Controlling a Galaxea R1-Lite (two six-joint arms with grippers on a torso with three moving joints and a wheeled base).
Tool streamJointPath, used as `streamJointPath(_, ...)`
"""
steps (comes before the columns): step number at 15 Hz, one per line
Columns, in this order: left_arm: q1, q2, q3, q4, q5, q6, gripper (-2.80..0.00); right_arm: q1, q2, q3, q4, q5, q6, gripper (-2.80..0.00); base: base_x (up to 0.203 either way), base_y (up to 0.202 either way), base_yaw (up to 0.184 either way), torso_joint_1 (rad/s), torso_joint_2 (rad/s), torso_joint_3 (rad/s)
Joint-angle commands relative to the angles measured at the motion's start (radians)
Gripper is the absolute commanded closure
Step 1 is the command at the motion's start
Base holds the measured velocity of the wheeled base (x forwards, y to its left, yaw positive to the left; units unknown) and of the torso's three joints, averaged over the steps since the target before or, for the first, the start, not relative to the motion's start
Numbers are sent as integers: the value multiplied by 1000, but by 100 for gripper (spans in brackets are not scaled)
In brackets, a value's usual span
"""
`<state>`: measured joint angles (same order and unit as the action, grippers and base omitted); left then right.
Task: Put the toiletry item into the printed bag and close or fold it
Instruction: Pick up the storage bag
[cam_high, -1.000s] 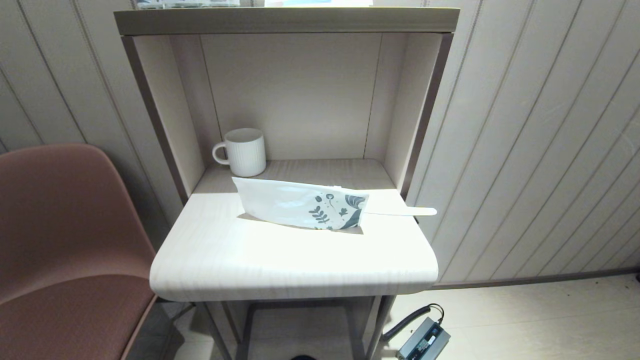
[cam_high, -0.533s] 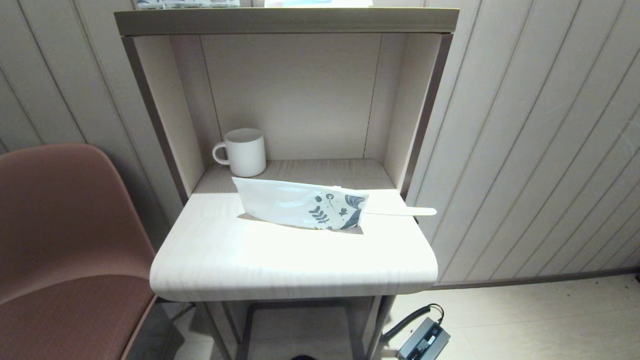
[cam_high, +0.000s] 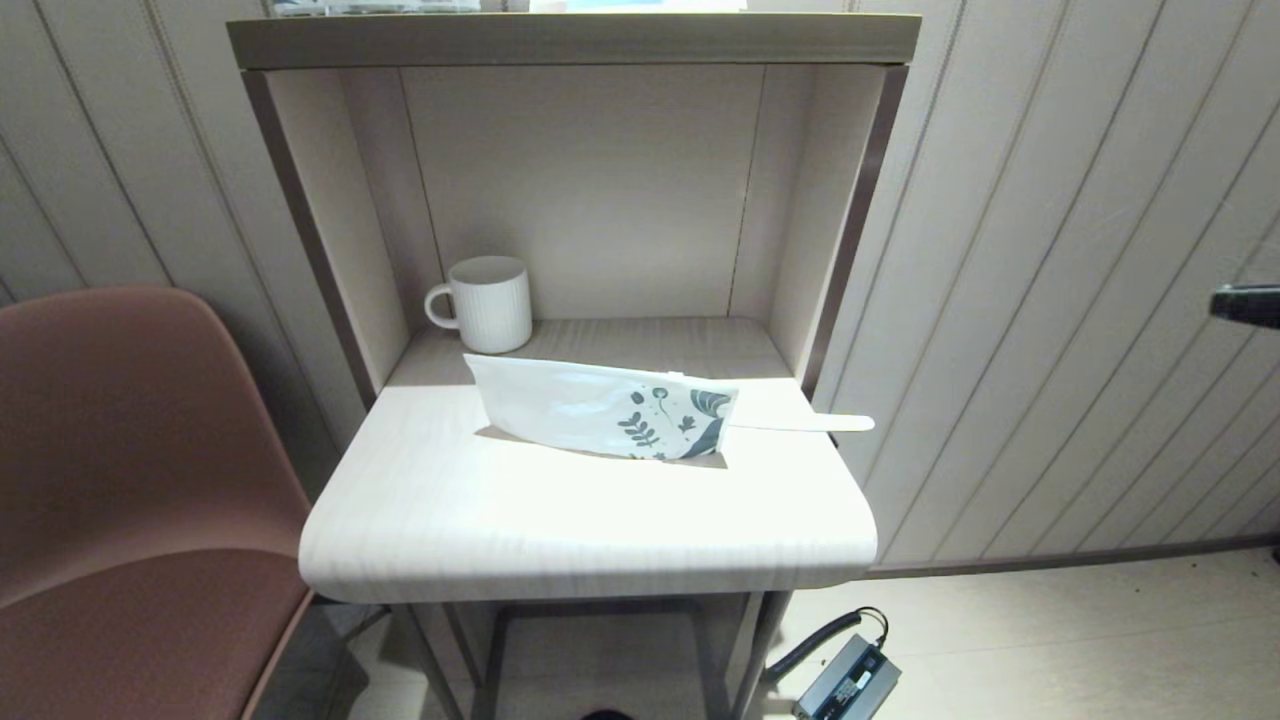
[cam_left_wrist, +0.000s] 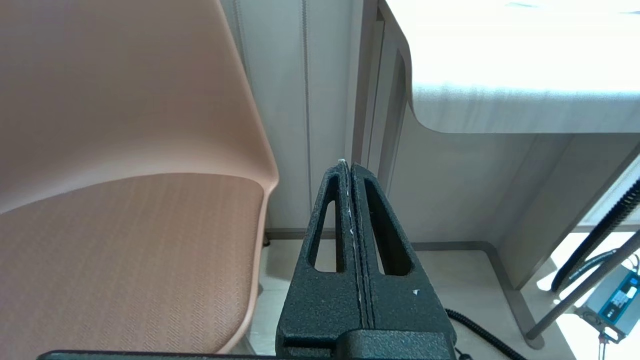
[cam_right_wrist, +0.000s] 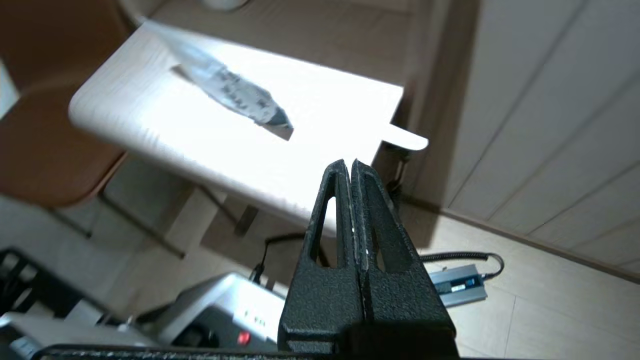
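The printed bag (cam_high: 600, 408) lies flat on the pale table (cam_high: 560, 520), its leaf-printed end pointing right. The comb (cam_high: 800, 422) lies just right of it, its rounded end jutting past the table's right edge. Both show in the right wrist view too, the bag (cam_right_wrist: 230, 92) and the comb's end (cam_right_wrist: 406, 140). My right gripper (cam_right_wrist: 349, 163) is shut and empty, in the air to the right of the table, its tip (cam_high: 1245, 303) just entering the head view at the right edge. My left gripper (cam_left_wrist: 346, 164) is shut and empty, low beside the chair, below table height.
A white ribbed mug (cam_high: 488, 303) stands at the back left inside the shelf alcove (cam_high: 590, 190). A brown chair (cam_high: 130, 480) sits left of the table. A power adapter with a coiled cable (cam_high: 845, 680) lies on the floor under the table's right side.
My right gripper has come into the head view at the right edge. The bag, comb and mug have not moved.
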<state>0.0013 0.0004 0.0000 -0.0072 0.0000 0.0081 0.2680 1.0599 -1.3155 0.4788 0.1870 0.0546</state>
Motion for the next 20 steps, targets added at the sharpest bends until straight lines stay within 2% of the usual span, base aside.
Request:
streamJointPath(1,0,0,0,0,0,0,0,40,185,-220,219,27,-28,0,0,0,0,0,0,0)
streamJointPath(3,0,0,0,0,0,0,0,49,289,-368,388,44,-80,0,0,0,0,0,0,0)
streamJointPath(5,0,0,0,0,0,0,0,52,345,-460,537,50,-125,0,0,0,0,0,0,0)
streamJointPath(7,0,0,0,0,0,0,0,54,335,-417,552,70,-146,0,0,0,0,0,0,0)
streamJointPath(9,0,0,0,0,0,0,0,53,319,-319,449,126,-185,0,0,0,0,0,0,0)
streamJointPath(13,0,0,0,0,0,0,0,49,362,-134,61,150,-245,0,0,0,0,0,0,0)
streamJointPath(14,0,0,0,0,0,0,0,47,391,-97,-15,151,-275,-167,0,0,0,0,0,0)
streamJointPath(15,0,0,0,0,0,0,0,45,424,-81,-70,158,-306,-280,0,0,0,0,0,0)
streamJointPath(16,0,0,0,0,0,0,0,42,461,-78,-109,197,-317,-280,0,0,0,0,0,0)
streamJointPath(18,0,0,0,0,0,0,0,27,517,-98,-136,341,-324,-280,0,0,0,0,0,0)
streamJointPath(20,0,0,0,0,0,0,0,22,575,-129,-141,384,-328,-280,0,0,0,0,0,0)
